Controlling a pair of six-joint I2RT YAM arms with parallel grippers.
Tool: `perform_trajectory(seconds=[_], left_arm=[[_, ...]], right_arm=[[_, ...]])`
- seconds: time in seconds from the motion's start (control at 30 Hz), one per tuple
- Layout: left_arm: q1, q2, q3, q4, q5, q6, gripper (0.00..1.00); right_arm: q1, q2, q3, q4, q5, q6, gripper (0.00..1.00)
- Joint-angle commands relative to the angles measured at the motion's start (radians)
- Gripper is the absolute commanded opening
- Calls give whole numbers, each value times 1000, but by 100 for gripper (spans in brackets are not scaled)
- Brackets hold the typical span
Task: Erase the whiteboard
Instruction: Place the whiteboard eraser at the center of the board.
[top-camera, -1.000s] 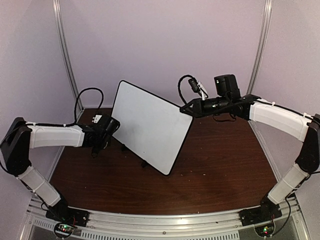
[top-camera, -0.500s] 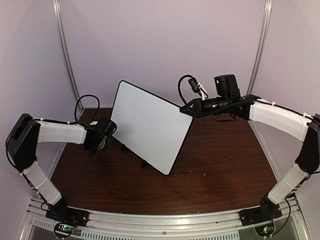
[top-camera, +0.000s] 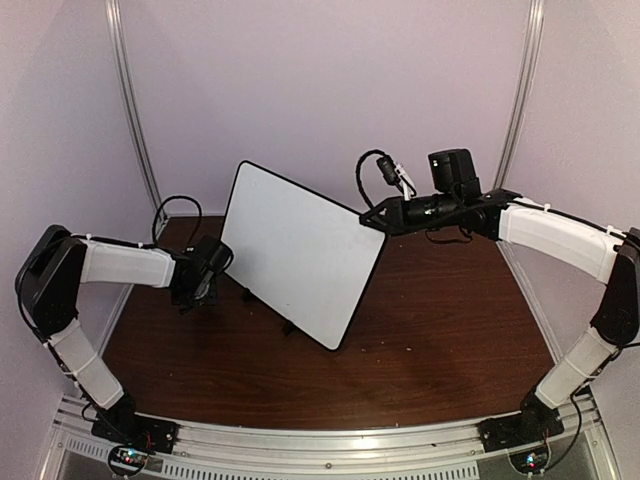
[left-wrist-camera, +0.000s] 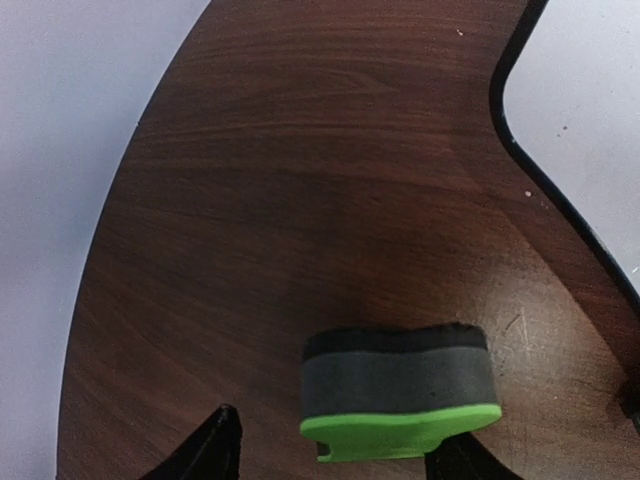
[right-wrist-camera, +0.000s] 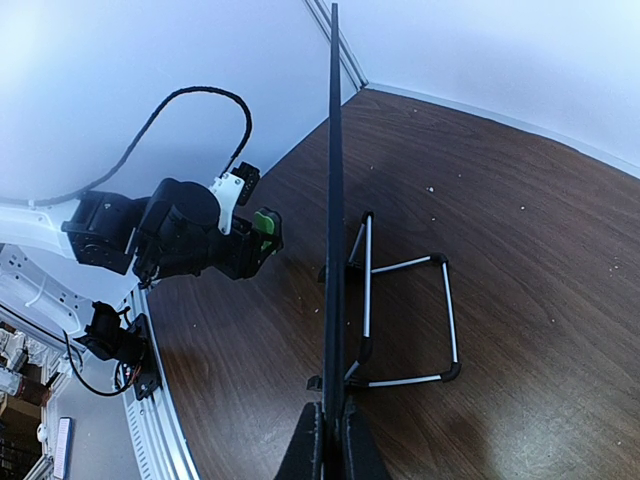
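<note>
The whiteboard (top-camera: 295, 250) stands tilted on the brown table, its face blank white. The right wrist view shows it edge-on (right-wrist-camera: 333, 200) with its wire stand (right-wrist-camera: 405, 300) behind. My right gripper (right-wrist-camera: 333, 440) is shut on the board's upper right edge, also seen from above (top-camera: 375, 220). My left gripper (top-camera: 197, 290) is low over the table, left of the board. Its jaws stand open around the green and grey eraser block (left-wrist-camera: 400, 385). The block lies near the right finger, with a gap to the left finger (left-wrist-camera: 215, 445). The eraser's green also shows in the right wrist view (right-wrist-camera: 265, 225).
The board's black feet (top-camera: 288, 326) rest mid-table. A black cable (top-camera: 175, 205) loops at the back left by a metal post (top-camera: 135, 120). Walls close in the back and sides. A metal rail (top-camera: 330, 440) runs along the near edge.
My left gripper has moved down and slightly left, away from the board's lower left edge toward the table. The right arm and the board have not moved.
</note>
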Motion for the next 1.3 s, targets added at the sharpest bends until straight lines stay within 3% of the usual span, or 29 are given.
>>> perform_trajectory(seconds=[0.0, 0.53, 0.77, 0.93, 1.17, 1.27], left_arm=[[36, 19, 3, 40, 82, 5, 66], [76, 86, -39, 165, 295, -4, 80], [76, -124, -85, 274, 229, 40, 97], [76, -216, -87, 276, 214, 112, 98], [56, -281, -153, 364, 374, 234, 96], [22, -237, -155, 394, 419, 278, 91]], right_arm=[[29, 8, -19, -42, -69, -22, 0], [25, 13, -18, -45, -70, -25, 0], [23, 14, -18, -45, -70, -24, 0], [23, 20, -14, -41, -73, -19, 0], [22, 19, -7, -39, -66, -18, 0], [21, 19, 5, -42, -63, -16, 8]])
